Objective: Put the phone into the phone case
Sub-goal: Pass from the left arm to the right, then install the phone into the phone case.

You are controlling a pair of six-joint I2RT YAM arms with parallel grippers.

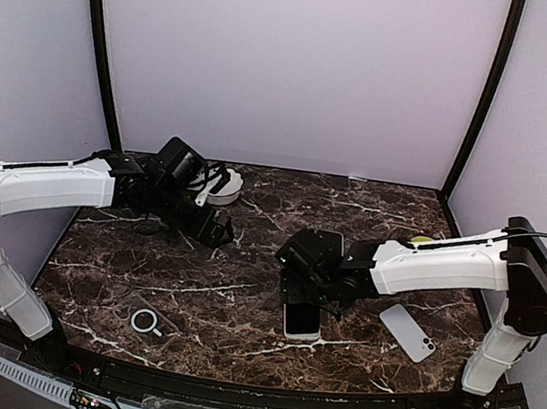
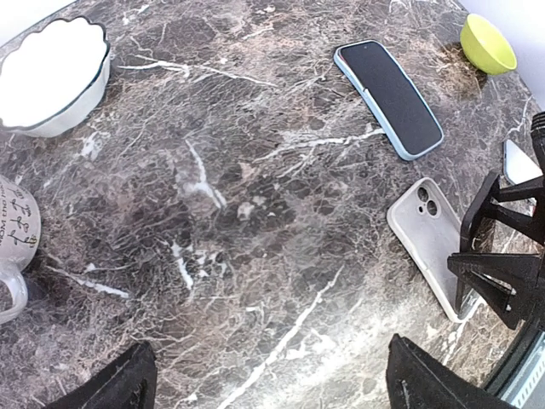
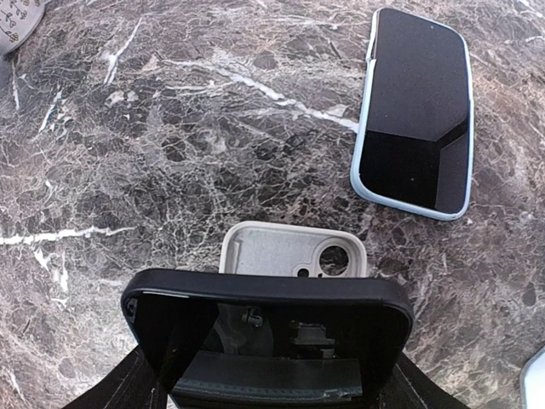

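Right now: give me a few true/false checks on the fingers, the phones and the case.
1. The left fingers are open and empty. True.
2. The right fingers grip a black phone. True.
3. The white case already holds a phone. False: it lies empty on the table, camera cutout showing.
4. The blue-edged phone lies screen down. False: its screen faces up.

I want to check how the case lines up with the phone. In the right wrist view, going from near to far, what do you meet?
dark phone → white phone case → blue-rimmed phone, which lies screen up on the marble.
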